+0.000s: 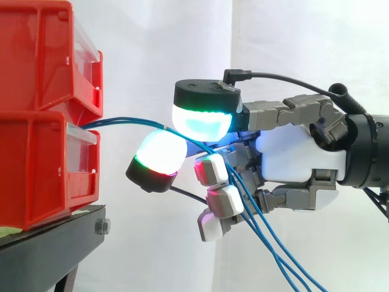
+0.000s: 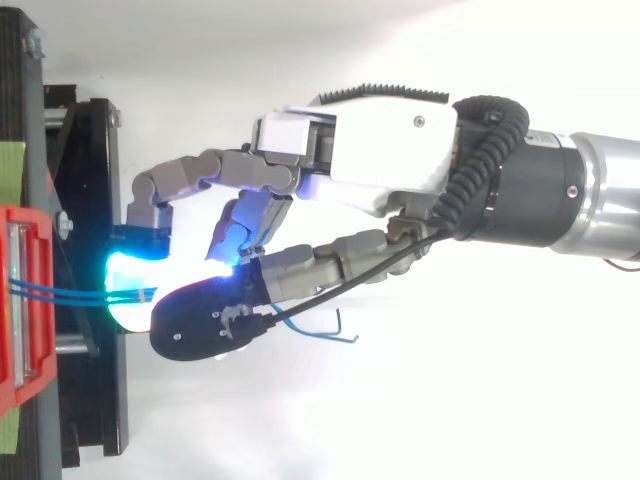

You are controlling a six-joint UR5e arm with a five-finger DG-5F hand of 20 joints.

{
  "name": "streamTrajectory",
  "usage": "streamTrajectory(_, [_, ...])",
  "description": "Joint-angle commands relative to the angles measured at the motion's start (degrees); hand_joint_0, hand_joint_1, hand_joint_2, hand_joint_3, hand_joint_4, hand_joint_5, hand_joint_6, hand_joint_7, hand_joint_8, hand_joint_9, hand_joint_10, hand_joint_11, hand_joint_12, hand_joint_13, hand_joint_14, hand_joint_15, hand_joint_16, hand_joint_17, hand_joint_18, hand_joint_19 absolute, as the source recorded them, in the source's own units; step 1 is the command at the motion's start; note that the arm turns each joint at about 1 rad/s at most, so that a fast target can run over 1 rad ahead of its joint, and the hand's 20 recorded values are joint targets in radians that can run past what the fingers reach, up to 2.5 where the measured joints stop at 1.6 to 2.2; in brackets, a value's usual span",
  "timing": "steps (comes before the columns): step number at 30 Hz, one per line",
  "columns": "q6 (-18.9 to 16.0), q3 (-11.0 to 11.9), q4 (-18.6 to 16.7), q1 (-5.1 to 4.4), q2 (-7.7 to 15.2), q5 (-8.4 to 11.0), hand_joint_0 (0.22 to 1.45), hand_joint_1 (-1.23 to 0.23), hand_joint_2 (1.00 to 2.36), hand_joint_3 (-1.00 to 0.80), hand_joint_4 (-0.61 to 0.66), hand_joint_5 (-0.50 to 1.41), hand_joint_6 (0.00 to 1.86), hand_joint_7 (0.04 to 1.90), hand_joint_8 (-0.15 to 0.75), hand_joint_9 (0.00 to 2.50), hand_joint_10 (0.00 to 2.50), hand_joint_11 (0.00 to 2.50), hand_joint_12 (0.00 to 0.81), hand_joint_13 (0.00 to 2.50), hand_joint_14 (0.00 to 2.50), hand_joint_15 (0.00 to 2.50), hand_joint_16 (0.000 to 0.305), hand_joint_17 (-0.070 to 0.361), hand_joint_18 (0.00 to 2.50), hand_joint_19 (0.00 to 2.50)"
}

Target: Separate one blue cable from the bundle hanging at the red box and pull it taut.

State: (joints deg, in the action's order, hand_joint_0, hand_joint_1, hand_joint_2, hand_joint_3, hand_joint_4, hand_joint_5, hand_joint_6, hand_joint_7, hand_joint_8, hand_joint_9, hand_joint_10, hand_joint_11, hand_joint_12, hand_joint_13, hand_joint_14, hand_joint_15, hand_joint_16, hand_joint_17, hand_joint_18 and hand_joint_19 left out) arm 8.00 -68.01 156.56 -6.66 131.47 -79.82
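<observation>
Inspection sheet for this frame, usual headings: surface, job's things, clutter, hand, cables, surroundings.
Surface: black stand carrying two stacked red bins.
Job's things: blue cables leaving the front of the lower bin.
Clutter: pale green strip at the stand's edge.
Hand: hand level with the lower bin, fingers curled round the blue cables, with glowing pads above and below them.
Cables: several blue strands bow gently from the bin to the hand, then hang down past the palm. No single strand is clearly apart from the rest.
Surroundings: white curtain.
</observation>
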Motion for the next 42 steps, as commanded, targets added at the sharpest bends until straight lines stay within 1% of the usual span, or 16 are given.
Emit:
streamTrajectory(1, [0.08, -0.02, -0.03, -0.02, -0.08, 0.01, 0.85, -0.72, 1.03, -0.03, 0.22, -0.11, 0.5, 1.15, 0.319, 1.11, 0.02, 0.72, 0.402, 1.08, 0.02, 0.71, 0.045, 0.101, 0.78, 0.74])
streamTrajectory(3, [0.0, -0.02, -0.03, -0.02, 0.01, 0.01, 0.86, -0.76, 1.03, -0.1, 0.19, -0.12, 0.5, 1.18, 0.315, 1.09, 0.02, 0.73, 0.396, 1.06, 0.02, 0.71, 0.045, 0.1, 0.78, 0.72])
streamTrajectory(10, [0.08, 0.07, -0.03, -0.02, -0.08, 0.01, 0.87, -0.81, 1.02, -0.23, 0.15, -0.11, 0.5, 1.32, 0.309, 1.05, 0.02, 0.74, 0.392, 1.04, 0.03, 0.7, 0.044, 0.1, 0.78, 0.69])
streamTrajectory(12, [0.08, -0.02, 0.06, -0.02, -0.08, 0.01, 0.88, -0.85, 1.01, -0.34, 0.13, -0.11, 0.5, 1.39, 0.307, 1.05, 0.02, 0.74, 0.392, 1.04, 0.02, 0.7, 0.044, 0.099, 0.8, 0.67])
streamTrajectory(15, [0.08, 0.07, 0.06, -0.02, 0.01, 0.01, 0.86, -0.86, 1.0, -0.5, 0.13, -0.12, 0.52, 1.37, 0.303, 1.04, 0.02, 0.76, 0.391, 1.05, 0.02, 0.68, 0.044, 0.099, 0.86, 0.6])
streamTrajectory(19, [0.08, -0.02, -0.03, -0.02, 0.01, 0.01, 0.75, -0.88, 1.0, -0.5, 0.15, -0.13, 0.55, 1.31, 0.304, 1.05, 0.02, 0.78, 0.399, 1.08, 0.03, 0.67, 0.044, 0.099, 0.92, 0.53])
streamTrajectory(20, [0.08, -0.02, 0.06, -0.02, 0.01, 0.01, 0.69, -0.86, 1.0, -0.5, 0.17, -0.14, 0.56, 1.29, 0.31, 1.05, 0.02, 0.78, 0.404, 1.07, 0.03, 0.68, 0.044, 0.099, 0.92, 0.54])
streamTrajectory(22, [0.08, -0.02, 0.06, 0.07, 0.01, 0.01, 0.63, -0.81, 1.0, -0.5, 0.18, -0.14, 0.57, 1.28, 0.317, 1.06, 0.02, 0.79, 0.411, 1.08, 0.03, 0.68, 0.044, 0.1, 0.92, 0.56])
streamTrajectory(27, [0.08, -0.02, 0.23, -0.02, 0.01, 0.01, 0.59, -0.67, 1.0, -0.5, 0.18, -0.14, 0.57, 1.27, 0.326, 1.08, 0.02, 0.8, 0.421, 1.09, 0.02, 0.67, 0.046, 0.103, 0.93, 0.58])
streamTrajectory(29, [0.08, -0.02, 0.23, -0.02, -0.08, 0.01, 0.61, -0.62, 1.0, -0.5, 0.18, -0.13, 0.56, 1.28, 0.326, 1.09, 0.02, 0.8, 0.421, 1.1, 0.02, 0.67, 0.046, 0.103, 0.93, 0.59])
streamTrajectory(31, [0.08, -0.02, 0.23, -0.02, -0.08, 0.01, 0.67, -0.63, 1.0, -0.49, 0.17, -0.13, 0.56, 1.29, 0.329, 1.1, 0.02, 0.8, 0.422, 1.1, 0.02, 0.68, 0.046, 0.103, 0.93, 0.59])
streamTrajectory(32, [0.08, -0.02, 0.23, -0.02, -0.08, 0.01, 0.67, -0.65, 1.0, -0.46, 0.17, -0.13, 0.56, 1.28, 0.333, 1.1, 0.02, 0.81, 0.422, 1.1, 0.02, 0.68, 0.046, 0.103, 0.93, 0.59])
streamTrajectory(33, [0.08, -0.02, 0.23, -0.02, -0.08, 0.01, 0.68, -0.68, 1.01, -0.37, 0.17, -0.13, 0.56, 1.28, 0.333, 1.1, 0.02, 0.8, 0.424, 1.1, 0.02, 0.67, 0.046, 0.104, 0.93, 0.58])
streamTrajectory(38, [0.08, -0.02, 0.23, -0.11, 0.01, 0.01, 0.74, -0.73, 1.02, -0.21, 0.17, -0.14, 0.58, 1.28, 0.337, 1.09, 0.02, 0.79, 0.426, 1.09, 0.02, 0.68, 0.046, 0.103, 0.92, 0.6])
streamTrajectory(40, [0.08, -0.02, 0.23, -0.11, 0.01, 0.1, 0.8, -0.79, 1.02, -0.22, 0.17, -0.14, 0.6, 1.25, 0.327, 1.08, 0.02, 0.81, 0.425, 1.09, 0.02, 0.68, 0.045, 0.102, 0.89, 0.63])
streamTrajectory(42, [0.08, -0.02, 0.23, -0.11, 0.01, 0.1, 0.83, -0.83, 1.01, -0.33, 0.16, -0.15, 0.63, 1.22, 0.327, 1.07, 0.02, 0.82, 0.419, 1.09, 0.02, 0.69, 0.045, 0.101, 0.88, 0.62])
